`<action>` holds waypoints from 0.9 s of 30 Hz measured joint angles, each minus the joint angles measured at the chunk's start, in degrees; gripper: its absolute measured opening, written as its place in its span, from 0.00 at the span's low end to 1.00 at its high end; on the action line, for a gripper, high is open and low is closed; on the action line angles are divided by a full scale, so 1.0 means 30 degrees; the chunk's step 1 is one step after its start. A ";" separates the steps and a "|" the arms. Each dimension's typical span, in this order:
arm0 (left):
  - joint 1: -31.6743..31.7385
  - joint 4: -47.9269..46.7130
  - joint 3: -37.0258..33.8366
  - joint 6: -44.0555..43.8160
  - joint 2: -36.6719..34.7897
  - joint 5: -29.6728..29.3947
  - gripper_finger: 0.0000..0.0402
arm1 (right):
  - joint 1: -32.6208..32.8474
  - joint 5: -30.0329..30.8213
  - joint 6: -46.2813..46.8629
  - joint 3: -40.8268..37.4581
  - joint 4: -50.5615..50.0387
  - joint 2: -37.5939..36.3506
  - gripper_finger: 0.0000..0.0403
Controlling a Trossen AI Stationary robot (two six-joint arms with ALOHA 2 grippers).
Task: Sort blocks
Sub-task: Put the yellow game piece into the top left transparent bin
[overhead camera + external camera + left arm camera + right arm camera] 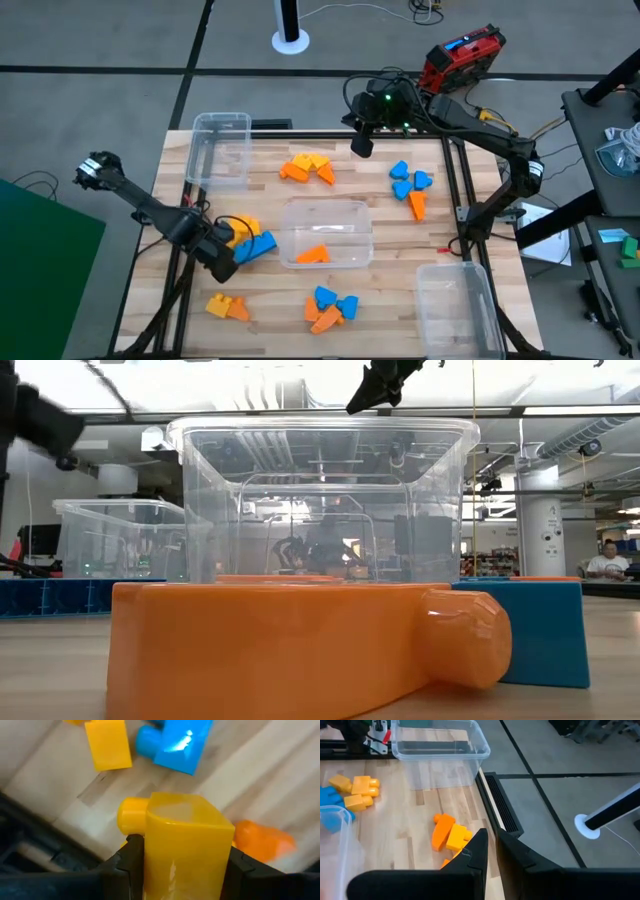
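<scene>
My left gripper (224,260) (182,862) stands at the table's left, shut on a yellow block (184,840). Just beyond it lie a blue block (175,745), another yellow block (107,742) and an orange block (262,840). More blocks lie in loose groups: orange and yellow (308,168) at the far middle, blue and orange (410,185) at the far right, and two groups (227,306) (330,308) near the front. One orange block (313,255) lies in the middle clear bin (325,215). My right gripper (362,140) (492,850) hangs shut over the table's far edge, touching nothing. My left gripper pinches the yellow block between its two fingers (131,857), one on each of two opposite flat sides (152,865). The block's round stud (131,815) points sideways, past one finger. Whether the block is clear of the table, I cannot tell.
A clear bin (220,150) stands at the far left corner and another (455,305) at the near right corner. In the low view a large orange block (270,650) and a blue one (545,630) lie close in front of the middle bin (320,500).
</scene>
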 joint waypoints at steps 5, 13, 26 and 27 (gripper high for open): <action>0.0091 -0.3025 0.3624 -0.0392 -0.0089 -0.0897 0.36 | -0.0007 0.0000 0.0119 0.0000 -0.0007 0.0000 0.07; 0.2916 -0.4851 0.8269 -0.1269 -0.0067 -0.7616 0.36 | 0.0000 -0.0044 0.0156 0.0000 -0.0002 0.0000 0.07; 2.0354 -0.4081 0.8991 0.8667 -0.0036 -0.9920 0.36 | -0.0005 -0.0049 0.1240 0.0000 0.0335 0.0000 0.07; 2.2022 -0.3201 0.8752 0.9929 0.0040 -0.8856 0.36 | 0.0000 -0.0050 0.1516 0.0000 0.0456 0.0000 0.07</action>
